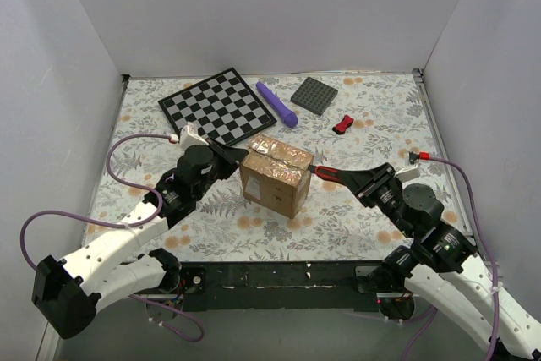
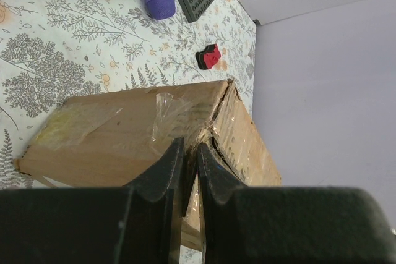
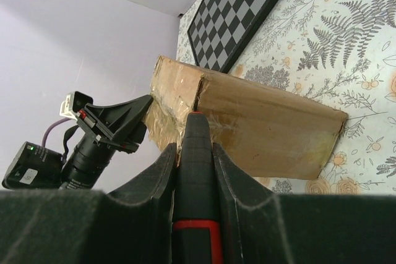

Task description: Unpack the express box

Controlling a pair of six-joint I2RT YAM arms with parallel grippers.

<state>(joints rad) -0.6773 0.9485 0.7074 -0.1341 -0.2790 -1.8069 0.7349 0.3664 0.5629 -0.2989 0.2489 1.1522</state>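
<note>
The express box (image 1: 275,177) is a brown carton with glossy tape on top, standing mid-table. My left gripper (image 1: 239,156) is shut, its tips against the box's upper left edge. The left wrist view shows this gripper (image 2: 189,146) by the torn taped seam of the box (image 2: 117,140). My right gripper (image 1: 365,182) is shut on a black and red cutter (image 1: 334,175), whose tip touches the box's upper right edge. From the right wrist, the cutter (image 3: 197,153) sits between the jaws of the right gripper (image 3: 193,148) and points at the seam of the box (image 3: 272,128).
A chessboard (image 1: 215,106) lies at the back left, with a purple cylinder (image 1: 277,103) beside it. A dark grey square plate (image 1: 314,95) and a small red and black object (image 1: 342,124) are at the back right. White walls enclose three sides.
</note>
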